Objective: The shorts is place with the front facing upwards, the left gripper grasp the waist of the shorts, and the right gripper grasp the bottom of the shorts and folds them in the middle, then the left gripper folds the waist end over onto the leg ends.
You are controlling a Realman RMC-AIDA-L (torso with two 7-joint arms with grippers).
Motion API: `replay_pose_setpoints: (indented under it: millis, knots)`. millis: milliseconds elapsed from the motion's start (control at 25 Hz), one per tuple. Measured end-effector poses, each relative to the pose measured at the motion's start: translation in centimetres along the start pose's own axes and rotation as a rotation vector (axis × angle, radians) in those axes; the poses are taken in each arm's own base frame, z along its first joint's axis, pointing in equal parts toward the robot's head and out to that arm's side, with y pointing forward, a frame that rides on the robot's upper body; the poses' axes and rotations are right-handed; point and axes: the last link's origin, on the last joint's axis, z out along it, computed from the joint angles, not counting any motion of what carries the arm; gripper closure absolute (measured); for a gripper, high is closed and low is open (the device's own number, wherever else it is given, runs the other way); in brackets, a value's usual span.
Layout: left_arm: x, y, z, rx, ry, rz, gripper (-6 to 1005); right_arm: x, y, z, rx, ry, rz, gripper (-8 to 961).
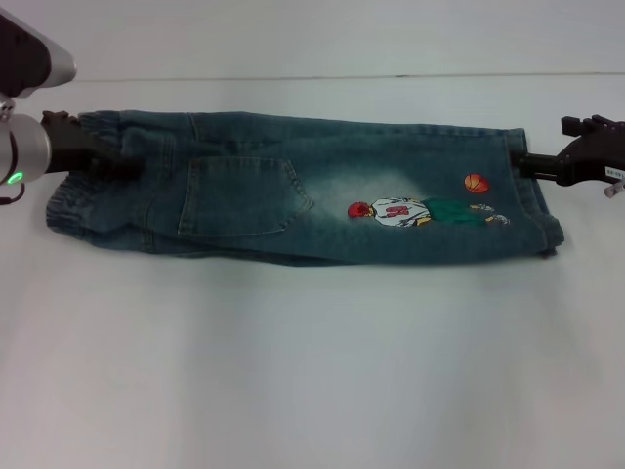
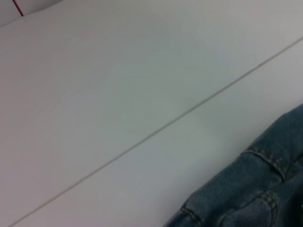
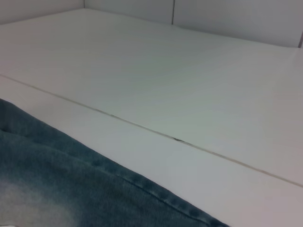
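Note:
The blue denim shorts lie flat across the table, folded lengthwise, with a pocket and a basketball-player print facing up. The elastic waist is at the left and the leg ends are at the right. My left gripper rests at the far corner of the waist, its dark jaws wide open at the denim. My right gripper meets the far edge of the leg ends, wide open at the hem. A bit of denim shows in the left wrist view, and a stitched hem in the right wrist view.
The white table stretches wide in front of the shorts. A thin seam runs across the tabletop behind the shorts. A pale wall stands at the back.

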Motion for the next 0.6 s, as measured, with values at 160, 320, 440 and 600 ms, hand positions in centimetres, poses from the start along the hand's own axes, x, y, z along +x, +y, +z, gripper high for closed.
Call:
replay_pose_setpoints:
  millis: [160,320,440,600]
  knots:
    - [-0.59,-0.07,-0.05,0.004,-0.013,0.001,111,0.09,0.05,0.01,-0.001,0.002,0.0,8]
    - [-0.96,-0.19,-0.1,0.009,-0.023,0.001,112,0.09,0.1,0.09,-0.002,0.002,-0.002,8]
    - [-1.06,-0.35,-0.22,0.015,-0.023,-0.001,112,0.08,0.12,0.12,-0.003,0.002,-0.003,9]
    - [-1.11,-0.69,-0.49,0.028,-0.019,0.0,112,0.14,0.17,0.11,-0.005,0.002,0.0,9]
